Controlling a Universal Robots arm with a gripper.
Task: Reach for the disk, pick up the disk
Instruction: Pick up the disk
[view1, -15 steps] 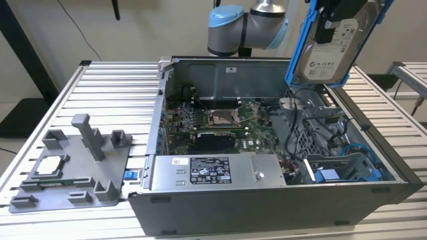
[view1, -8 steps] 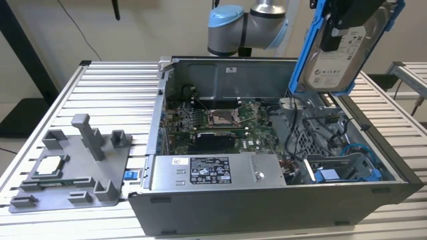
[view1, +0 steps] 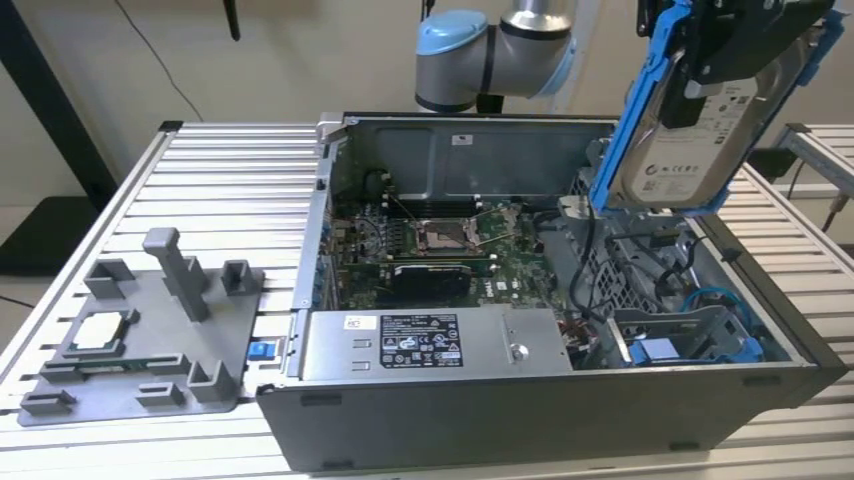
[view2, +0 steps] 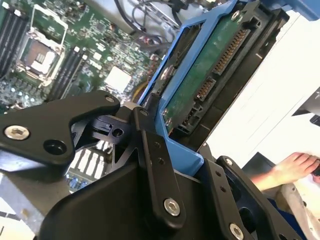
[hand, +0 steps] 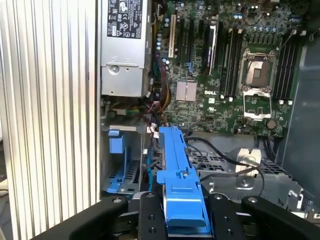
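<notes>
disk held aloft over the open case

the gripper (view1: 731, 45) is clamping the disk (view1: 701, 130), its jaws closed on the blue-bracketed edge. the disk is hanging clear above the open computer case (view1: 534, 420), at the exterior view's right, label facing the camera. in the first wrist view the fingers (hand: 150, 215) are flanking the bracket, with the motherboard (hand: 235, 65) lying beyond.
</notes>
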